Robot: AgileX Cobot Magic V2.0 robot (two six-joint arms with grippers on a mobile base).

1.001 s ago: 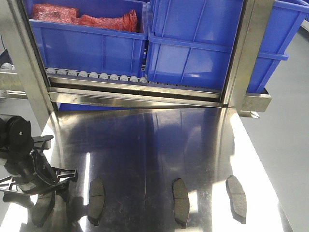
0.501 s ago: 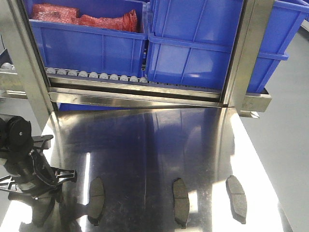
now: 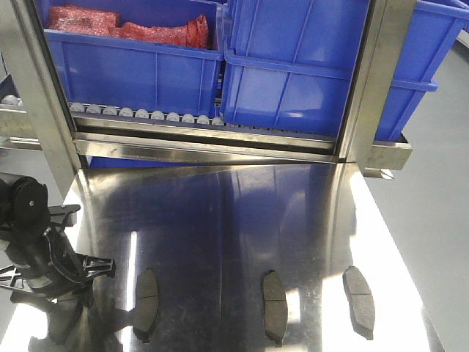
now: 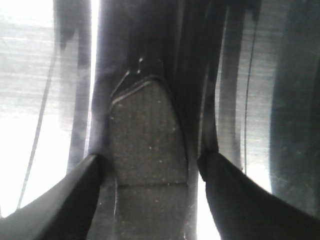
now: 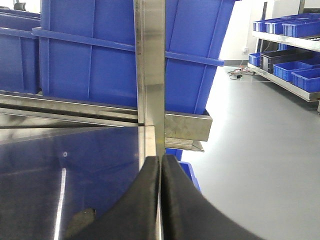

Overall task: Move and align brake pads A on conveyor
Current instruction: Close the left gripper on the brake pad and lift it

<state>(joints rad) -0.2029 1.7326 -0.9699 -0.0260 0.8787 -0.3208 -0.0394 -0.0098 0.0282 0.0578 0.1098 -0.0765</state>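
Your left pincer [image 4: 151,160] is spread astride one brake pad [image 4: 144,125] flat on the steel bench [image 3: 234,220], three more brake pads [image 3: 146,302] [image 3: 274,306] [image 3: 359,299] lie to its right, and your right pincer [image 5: 160,165] is pressed together, empty.

Brake pads A [image 3: 273,304]: 4, three lying open on the worktop [image 3: 220,220], one between the fingers of the left claw [image 4: 150,160]. Blue bins [image 3: 132,73]: at least 3. Red bundles [image 3: 165,31]: 2. Claws: 2, counting the right claw [image 5: 160,200].
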